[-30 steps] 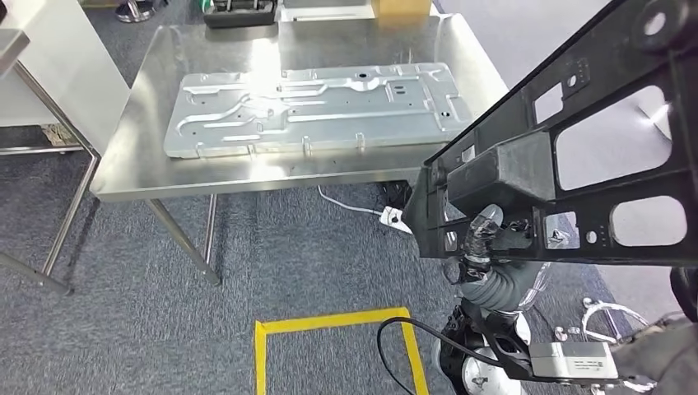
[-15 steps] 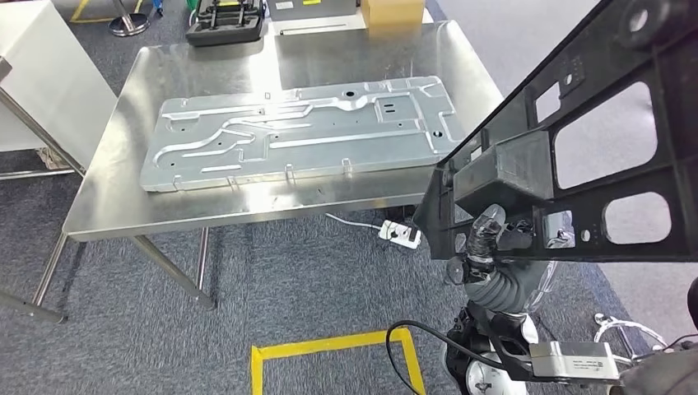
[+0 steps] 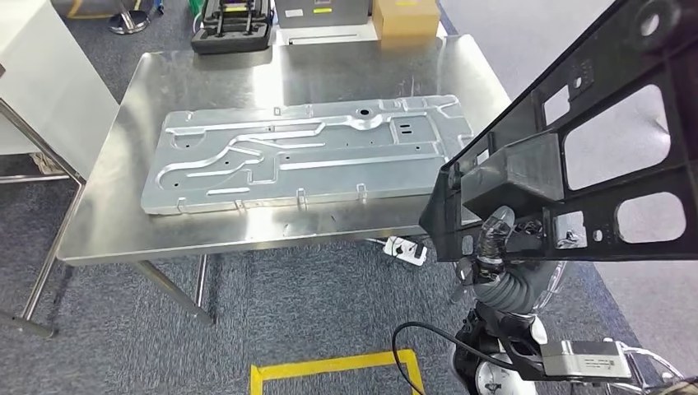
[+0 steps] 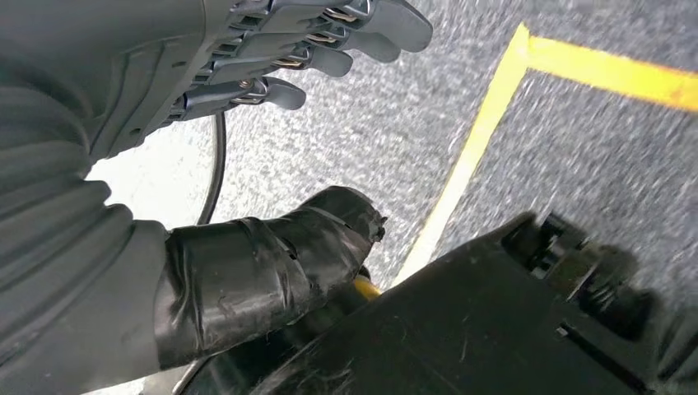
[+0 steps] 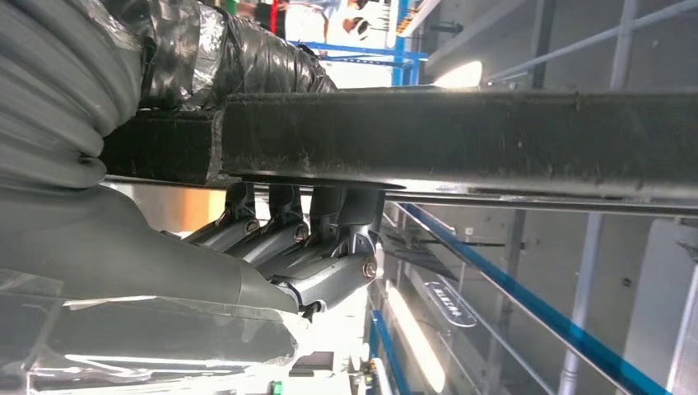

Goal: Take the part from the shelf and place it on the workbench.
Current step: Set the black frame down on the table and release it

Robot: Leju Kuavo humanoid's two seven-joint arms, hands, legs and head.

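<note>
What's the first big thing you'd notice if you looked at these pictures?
The big black frame part jumps out first: it fills the right side of the head view, held up in the air by the right robot hand, whose fingers wrap around its bar. Next comes the shiny steel workbench ahead, with a long silver stamped metal panel lying flat on it. On the grey carpet below, yellow floor tape marks a box.

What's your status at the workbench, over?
Right hand gripping black cut-out frame part. Left hand open, holding nothing. Stamped silver metal panel occupies steel workbench; free space is limited.
</note>
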